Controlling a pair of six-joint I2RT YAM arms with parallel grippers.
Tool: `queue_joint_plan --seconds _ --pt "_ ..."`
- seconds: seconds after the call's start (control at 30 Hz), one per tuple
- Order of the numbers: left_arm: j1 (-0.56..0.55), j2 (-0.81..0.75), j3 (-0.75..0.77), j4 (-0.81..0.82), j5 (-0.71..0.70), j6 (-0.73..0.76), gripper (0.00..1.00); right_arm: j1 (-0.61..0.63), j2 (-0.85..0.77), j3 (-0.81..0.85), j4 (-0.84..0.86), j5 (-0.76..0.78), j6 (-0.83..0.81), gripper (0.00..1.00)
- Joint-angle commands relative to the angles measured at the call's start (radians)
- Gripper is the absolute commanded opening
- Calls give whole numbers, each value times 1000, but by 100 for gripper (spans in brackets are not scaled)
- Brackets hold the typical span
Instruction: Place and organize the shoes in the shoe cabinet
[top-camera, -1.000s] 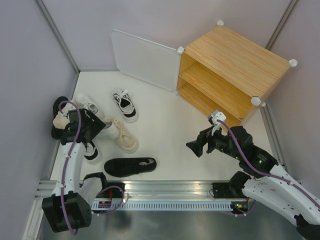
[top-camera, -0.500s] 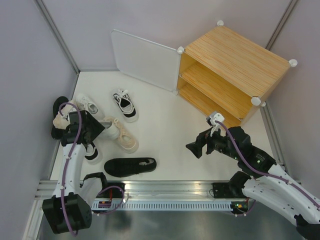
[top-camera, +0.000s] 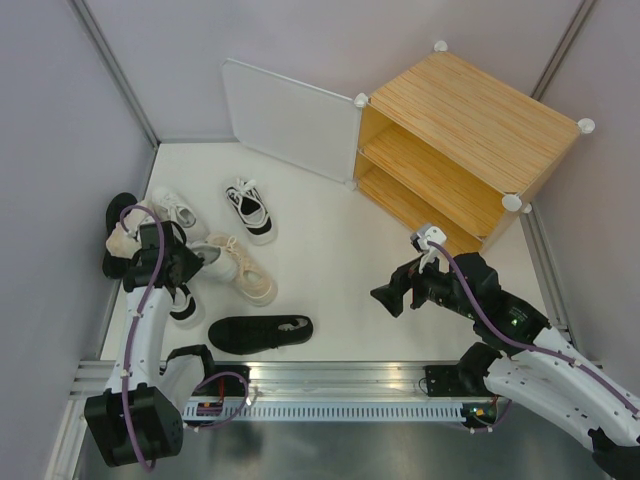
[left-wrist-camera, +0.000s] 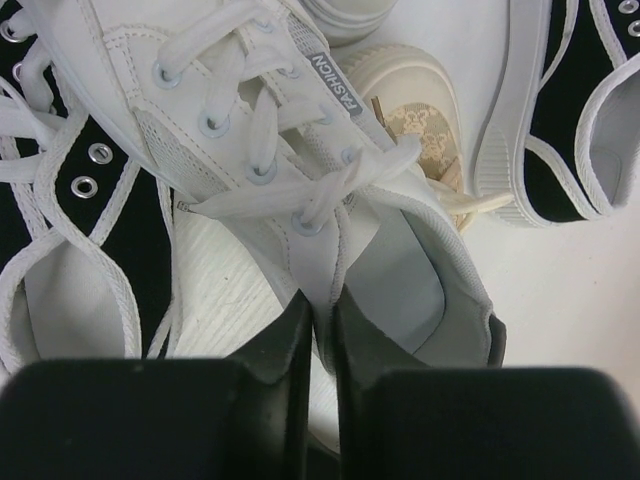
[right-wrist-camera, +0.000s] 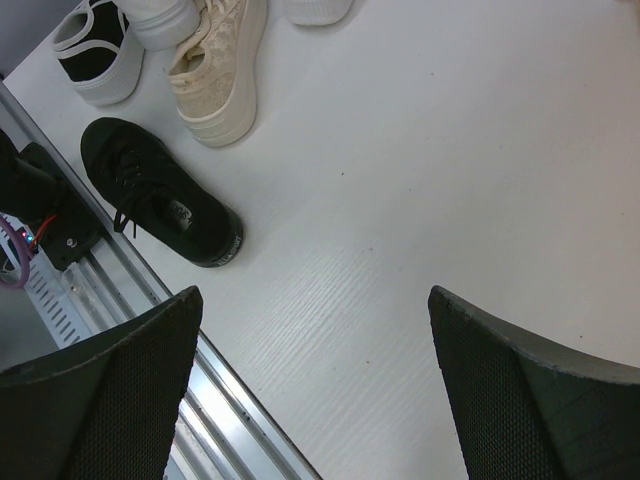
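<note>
white sneaker (left-wrist-camera: 200, 90) toe cut off, wall-side black shoe (top-camera: 118, 208) half hidden

Bare table (top-camera: 340, 240) lies open between the shoes (top-camera: 245, 275) and the cabinet (top-camera: 470, 130), whose mouth faces it. The door (top-camera: 290, 118) stands swung out along the far-left side. At left it is crowded: the left gripper (left-wrist-camera: 320, 305) pinches the white sneaker (left-wrist-camera: 230, 110), black-trimmed shoes (left-wrist-camera: 560, 100) lie close on both sides, and the cream shoe (left-wrist-camera: 415, 95) is just beyond. A black shoe (top-camera: 258, 332) lies alone by the near rail (top-camera: 340, 378).

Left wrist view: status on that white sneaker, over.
Left gripper pinched shut on collar of white lace-up sneaker. Right gripper open, empty, hovering. Black-and-white sneakers crowd both sides; wood-grain shoe cabinet stands open.
</note>
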Motion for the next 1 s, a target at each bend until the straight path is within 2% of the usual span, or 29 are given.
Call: queue_joint_plan --seconds 0.0,0.03,0.07,0.4,0.67,0.97 --pt "3 -5 30 1 23 47 11 3 0 -1 32 -8 -10 97" --pt "2 -8 34 1 37 54 3 3 -3 -1 32 -8 -10 97" --pt "1 -11 36 0 43 57 2 3 -1 1 30 -6 -11 97" --pt "-3 -55 108 -35 134 74 2 3 -18 5 21 1 -8 97" --pt "-55 -31 155 -26 193 87 2 3 -20 8 21 5 -10 97" --pt "-161 14 218 26 250 123 2 3 -21 13 18 6 -11 97"
